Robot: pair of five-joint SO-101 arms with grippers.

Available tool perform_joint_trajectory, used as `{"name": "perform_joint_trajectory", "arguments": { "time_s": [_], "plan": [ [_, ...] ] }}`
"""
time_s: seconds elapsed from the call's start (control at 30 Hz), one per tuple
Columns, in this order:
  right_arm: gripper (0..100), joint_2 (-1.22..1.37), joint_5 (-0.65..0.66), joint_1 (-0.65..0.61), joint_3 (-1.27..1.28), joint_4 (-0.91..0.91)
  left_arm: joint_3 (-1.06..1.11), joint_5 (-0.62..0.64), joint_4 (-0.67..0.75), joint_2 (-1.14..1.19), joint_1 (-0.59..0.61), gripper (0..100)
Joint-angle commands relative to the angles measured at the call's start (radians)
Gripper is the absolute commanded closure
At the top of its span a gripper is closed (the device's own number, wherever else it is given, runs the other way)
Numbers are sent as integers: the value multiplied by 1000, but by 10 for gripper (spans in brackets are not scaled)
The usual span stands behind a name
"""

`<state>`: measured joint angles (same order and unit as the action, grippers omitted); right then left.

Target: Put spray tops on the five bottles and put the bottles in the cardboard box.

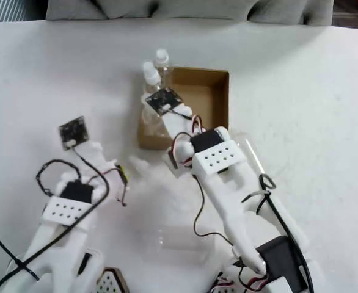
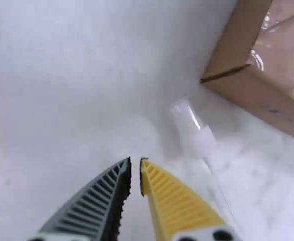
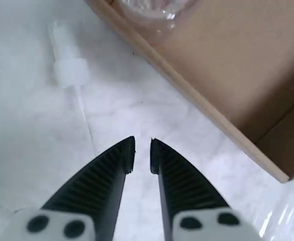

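The cardboard box stands open at the table's middle, and its corner and wall show close up. Two bottles with white tops stand at its far left corner. A clear bottle sits inside the box. A white spray top lies loose on the table just outside the box's near wall. My left gripper hovers short of that top, shut but for a sliver and holding nothing. My right gripper hangs over the table beside the box wall, likewise nearly closed and holding nothing.
A clear bottle lies on the table to the right of the right arm. Another faint clear bottle lies between the two arm bases. Cables trail over both arms. Bare white table spreads to the far left and far right.
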<state>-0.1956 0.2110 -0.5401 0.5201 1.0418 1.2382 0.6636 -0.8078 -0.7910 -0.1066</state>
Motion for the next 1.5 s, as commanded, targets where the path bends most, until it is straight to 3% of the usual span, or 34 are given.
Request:
{"name": "perform_joint_trajectory", "arguments": {
  "time_s": [0.0,0.23,0.63,0.93,1.47],
  "plan": [
    [971,-41,-5,12,-8,-13,-60,46,52,4,-110,931],
    [971,-36,18,13,-8,-13,-68,172,140,4,-177,784],
    [971,-36,60,16,-8,-15,-66,192,170,12,-170,783],
    [971,-36,57,16,-8,-15,-206,192,164,283,-101,783],
    [971,-35,57,18,-8,-15,-199,232,201,300,-87,782]
  ]
}}
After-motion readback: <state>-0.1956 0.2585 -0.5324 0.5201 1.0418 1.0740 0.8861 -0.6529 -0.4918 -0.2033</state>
